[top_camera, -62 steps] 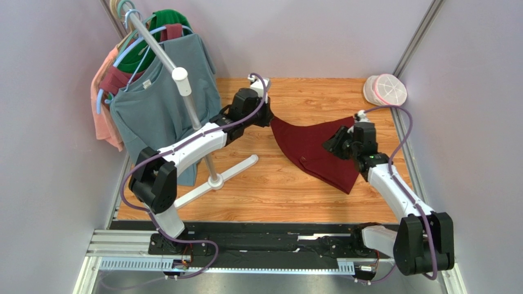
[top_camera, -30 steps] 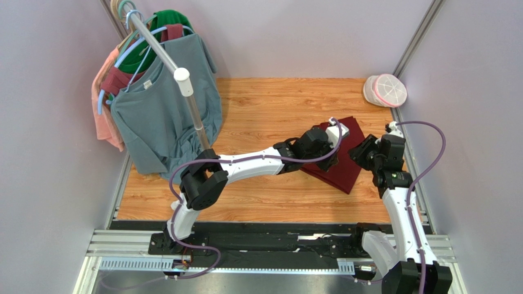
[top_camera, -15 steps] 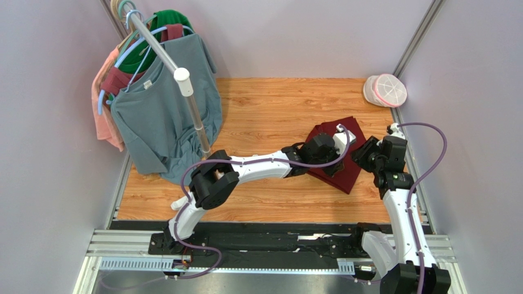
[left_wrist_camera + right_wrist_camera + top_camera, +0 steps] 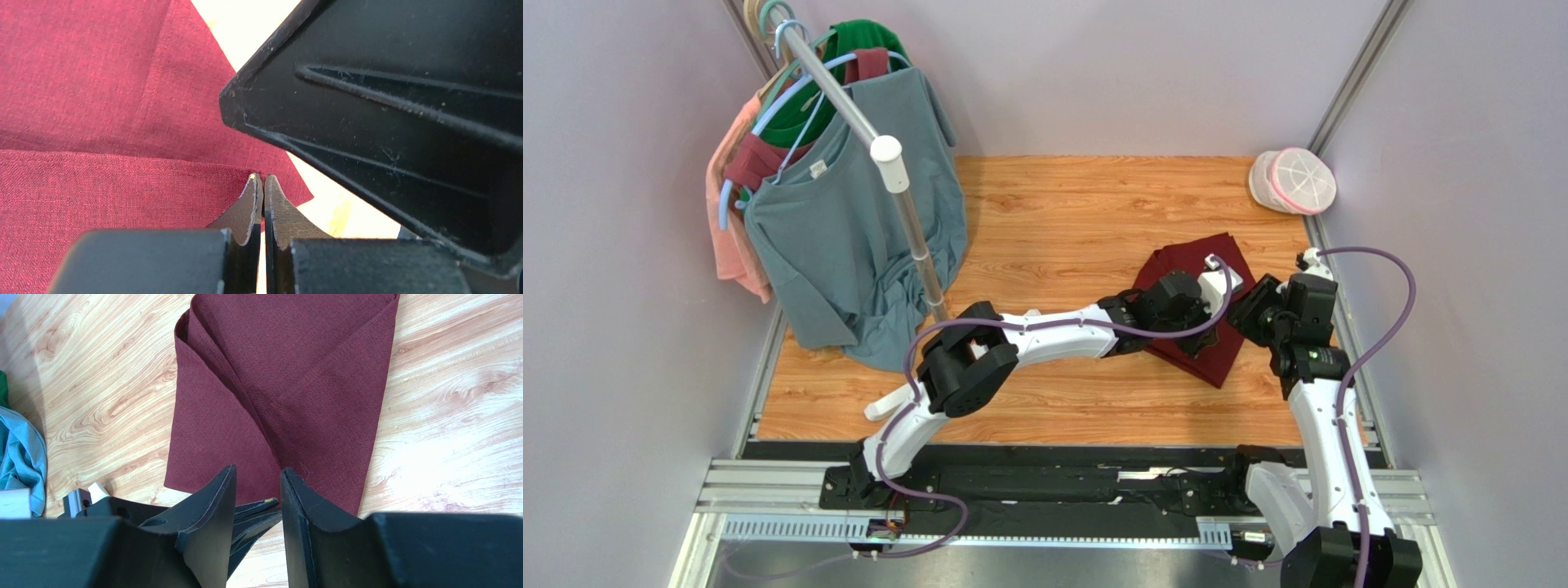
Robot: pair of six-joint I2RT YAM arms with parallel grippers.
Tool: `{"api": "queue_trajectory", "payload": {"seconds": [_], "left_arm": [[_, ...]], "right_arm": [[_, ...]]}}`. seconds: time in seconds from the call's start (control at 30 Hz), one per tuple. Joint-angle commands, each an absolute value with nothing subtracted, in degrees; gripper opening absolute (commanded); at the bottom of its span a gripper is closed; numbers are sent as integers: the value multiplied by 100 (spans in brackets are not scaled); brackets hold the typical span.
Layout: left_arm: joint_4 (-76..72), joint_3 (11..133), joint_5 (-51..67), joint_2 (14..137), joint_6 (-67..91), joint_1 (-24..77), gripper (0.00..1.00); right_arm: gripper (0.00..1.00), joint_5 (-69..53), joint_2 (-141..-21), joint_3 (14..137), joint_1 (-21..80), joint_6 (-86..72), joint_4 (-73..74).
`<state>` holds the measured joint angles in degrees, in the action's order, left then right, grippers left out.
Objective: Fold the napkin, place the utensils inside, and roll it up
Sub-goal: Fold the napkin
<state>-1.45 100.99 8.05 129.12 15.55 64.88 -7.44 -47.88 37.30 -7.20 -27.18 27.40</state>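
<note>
1. Since the earliest frame, the left arm has swept rightward across the table [image 4: 1063, 208], and the napkin [image 4: 307, 373] now lies folded near the right side.
2. Left gripper [image 4: 263, 179]: jaws closed, apparently pinching the upper layer's corner at the near edge.
3. Right gripper [image 4: 258, 470]: jaws partly apart, empty, poised just above that edge.
4. Hazard: lifting away without letting go could drag the fold open, and the closely spaced grippers could collide. No fork is in view.

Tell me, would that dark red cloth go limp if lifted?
Probably floppy: the dark red cloth napkin lies in soft overlapping folds, so lifted it would likely droop. Pushed, it would probably bunch on the wooden tabletop rather than slide whole.
</note>
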Motion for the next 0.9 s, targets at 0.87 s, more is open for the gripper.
{"api": "queue_trajectory", "payload": {"seconds": [0.87], "left_arm": [[-677,10573,1213,13570,2109,6767,17]], "right_arm": [[37,-730,-4694,3682,-922,-2567,2742]]}}
